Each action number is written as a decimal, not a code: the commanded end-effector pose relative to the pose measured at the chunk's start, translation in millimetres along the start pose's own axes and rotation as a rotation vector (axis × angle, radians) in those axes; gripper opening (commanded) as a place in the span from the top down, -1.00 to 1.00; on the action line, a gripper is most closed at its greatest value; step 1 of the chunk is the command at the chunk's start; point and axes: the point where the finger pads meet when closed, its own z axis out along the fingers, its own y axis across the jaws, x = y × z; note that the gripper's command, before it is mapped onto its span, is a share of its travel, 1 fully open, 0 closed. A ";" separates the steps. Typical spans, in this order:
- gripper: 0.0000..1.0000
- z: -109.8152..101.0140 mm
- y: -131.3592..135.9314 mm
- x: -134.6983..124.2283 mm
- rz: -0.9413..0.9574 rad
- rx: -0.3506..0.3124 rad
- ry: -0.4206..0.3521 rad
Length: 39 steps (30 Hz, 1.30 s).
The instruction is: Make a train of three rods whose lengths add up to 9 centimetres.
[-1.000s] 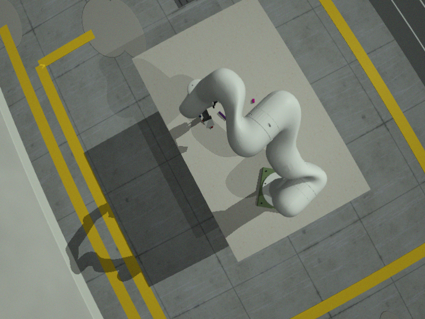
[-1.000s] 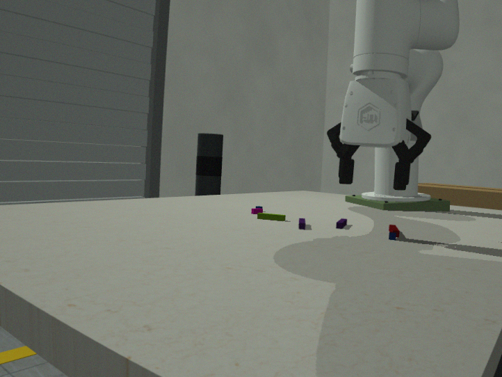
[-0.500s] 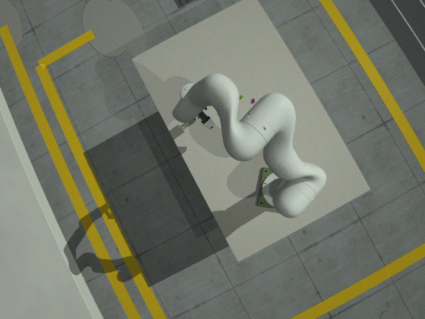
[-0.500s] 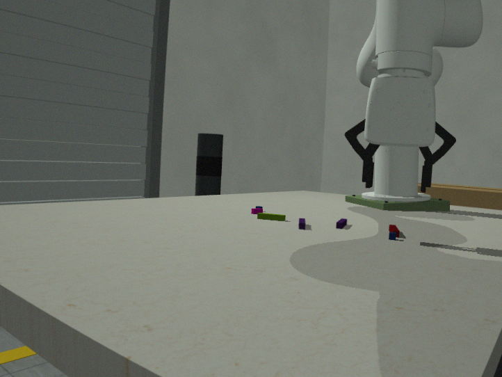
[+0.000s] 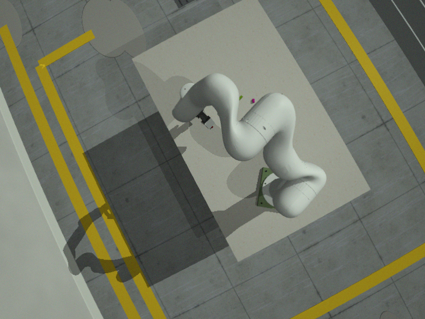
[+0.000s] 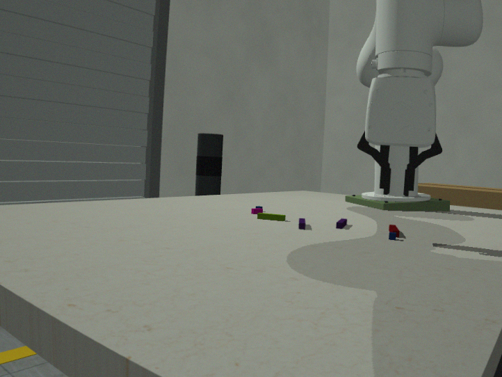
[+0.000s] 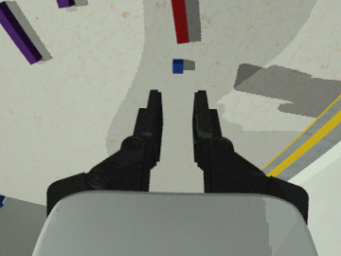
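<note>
Illumination was moderate and directional. The arm cast soft-toned, sharp-edged shadows across the tabletop [image 5: 329, 165] [image 6: 182, 275] [image 7: 95, 109]. Fine grain was visible.
</note>
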 end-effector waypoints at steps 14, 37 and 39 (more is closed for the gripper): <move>0.51 -0.9 0.1 -0.9 0.000 0.000 -0.002; 0.51 7.7 0.0 -1.0 0.000 -0.001 -0.002; 0.51 7.7 0.0 -1.0 0.000 -0.001 -0.002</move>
